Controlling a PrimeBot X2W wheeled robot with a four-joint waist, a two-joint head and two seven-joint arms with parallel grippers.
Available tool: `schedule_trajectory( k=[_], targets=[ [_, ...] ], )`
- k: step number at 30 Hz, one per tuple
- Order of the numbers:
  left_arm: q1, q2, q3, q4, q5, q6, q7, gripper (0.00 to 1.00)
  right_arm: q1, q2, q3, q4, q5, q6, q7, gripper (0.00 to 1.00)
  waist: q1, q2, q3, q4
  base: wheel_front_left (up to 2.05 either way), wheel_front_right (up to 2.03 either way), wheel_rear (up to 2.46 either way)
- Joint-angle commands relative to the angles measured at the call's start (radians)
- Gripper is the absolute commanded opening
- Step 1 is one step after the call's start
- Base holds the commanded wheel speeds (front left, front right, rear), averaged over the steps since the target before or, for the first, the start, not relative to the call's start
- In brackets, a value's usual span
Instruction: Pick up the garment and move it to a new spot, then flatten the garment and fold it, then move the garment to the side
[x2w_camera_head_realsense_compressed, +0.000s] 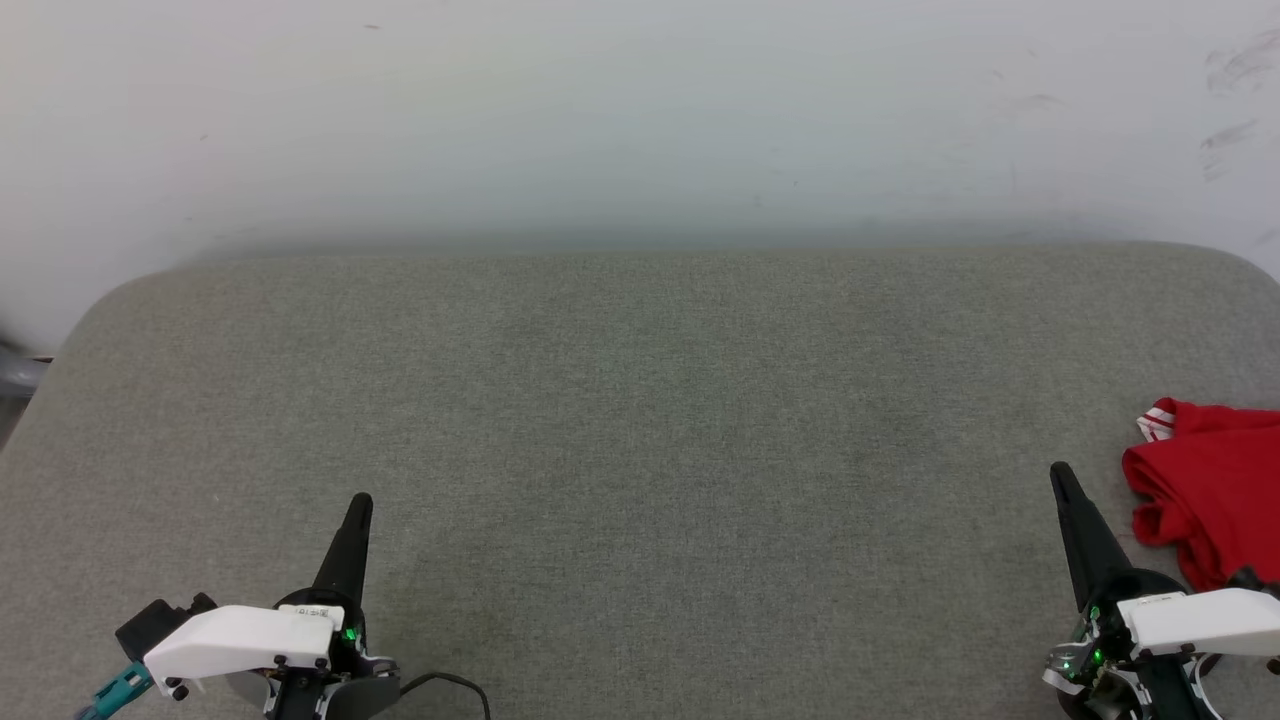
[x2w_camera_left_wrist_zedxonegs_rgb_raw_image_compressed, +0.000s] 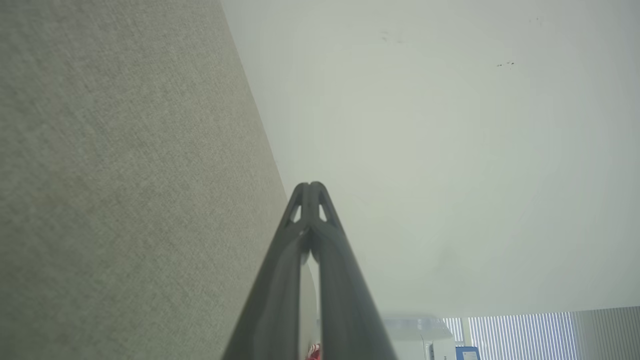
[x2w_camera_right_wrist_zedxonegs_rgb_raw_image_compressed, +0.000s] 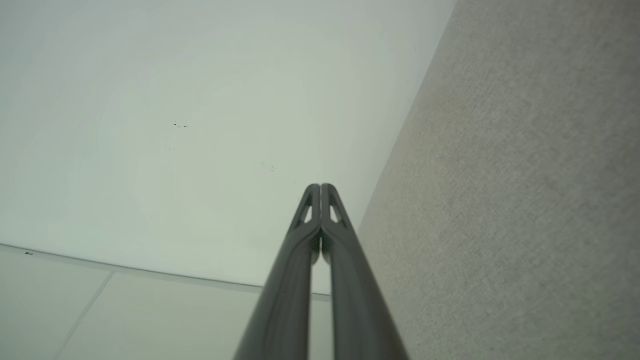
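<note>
- The table takes up most of the head view. It has a grey woven cover and rounded far corners, and it runs from about a third of the way down the frame down to the bottom edge.
- The wall is plain off-white across the top third, with a few dark scuffs in the upper right corner.
- The garment is a crumpled red heap on the table at the right edge, a bit below the middle and partly cut off by the frame. A bit of red-and-white striped trim pokes out at its upper left.
- The right gripper is at the lower right, just beside the garment on its left side. Its fingers are pressed fully together with nothing between them, and it looks clear of the cloth, though the white wrist housing hides the heap's lower edge.
- The left gripper is at the lower left, well apart from the garment. It's also closed tight and empty, which the left wrist view shows pretty clearly.
- Small stuff: there's a black cable along the bottom edge by the left wrist and a teal plug in the bottom left corner.
</note>
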Motion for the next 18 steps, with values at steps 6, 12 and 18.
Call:
schedule_trajectory(
  k=[6, 12, 18],
  targets=[
    [-0.021, -0.003, 0.013, -0.008, -0.056, -0.012, 0.016, 0.00, -0.027, -0.004, -0.002, 0.016, 0.059, 0.000, 0.003, 0.00, -0.0001, 0.0000, 0.003, 0.000, 0.00, 0.00, 0.00],
    [-0.025, -0.006, 0.020, -0.008, -0.097, -0.019, 0.027, 0.00, -0.036, -0.003, -0.003, 0.030, 0.102, 0.000, 0.005, 0.00, -0.0001, 0.0000, 0.005, 0.000, 0.00, 0.00, 0.00],
    [-0.027, -0.009, 0.027, -0.009, -0.131, -0.022, 0.036, 0.00, -0.046, -0.003, -0.004, 0.041, 0.137, 0.000, 0.004, 0.00, -0.0001, 0.0000, 0.007, 0.000, 0.00, 0.00, 0.00]
  ],
)
